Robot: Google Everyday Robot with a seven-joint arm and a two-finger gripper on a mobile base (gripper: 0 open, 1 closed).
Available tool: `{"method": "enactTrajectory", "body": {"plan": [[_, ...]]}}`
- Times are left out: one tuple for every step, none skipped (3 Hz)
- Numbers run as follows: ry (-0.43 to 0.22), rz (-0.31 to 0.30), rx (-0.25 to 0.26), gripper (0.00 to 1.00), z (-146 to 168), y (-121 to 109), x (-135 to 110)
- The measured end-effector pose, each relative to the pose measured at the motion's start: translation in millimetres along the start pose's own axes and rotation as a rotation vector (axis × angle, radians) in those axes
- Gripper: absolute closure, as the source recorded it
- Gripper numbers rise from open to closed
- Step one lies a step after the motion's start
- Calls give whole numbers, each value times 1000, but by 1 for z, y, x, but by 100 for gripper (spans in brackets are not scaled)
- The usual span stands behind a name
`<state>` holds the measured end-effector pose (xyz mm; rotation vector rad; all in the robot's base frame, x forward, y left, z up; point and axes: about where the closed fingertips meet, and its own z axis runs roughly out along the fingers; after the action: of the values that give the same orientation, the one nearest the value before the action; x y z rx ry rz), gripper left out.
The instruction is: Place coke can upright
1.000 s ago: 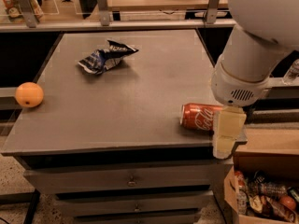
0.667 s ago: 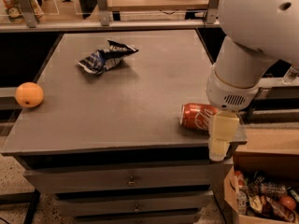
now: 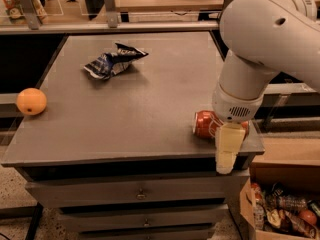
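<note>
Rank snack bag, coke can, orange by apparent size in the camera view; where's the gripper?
1. snack bag: largest, though farthest back.
2-3. coke can and orange: look alike, no ranking. The gripper, hanging at the front right edge of the table, hides part of the can.

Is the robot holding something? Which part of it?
Cannot tell. The gripper hangs right in front of the coke can, which lies sideways on the table.

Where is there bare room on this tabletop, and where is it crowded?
Bare: the wide middle between snack bag, orange and coke can. Crowded: the front right corner, where the gripper hangs at the lying can.
</note>
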<state>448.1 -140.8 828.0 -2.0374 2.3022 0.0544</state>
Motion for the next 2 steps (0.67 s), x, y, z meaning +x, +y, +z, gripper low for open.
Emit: {"method": "enactTrajectory", "body": {"plan": [[-20, 8, -4, 0, 3, -6, -5], [-44, 26, -4, 0, 3, -13, -9]]}}
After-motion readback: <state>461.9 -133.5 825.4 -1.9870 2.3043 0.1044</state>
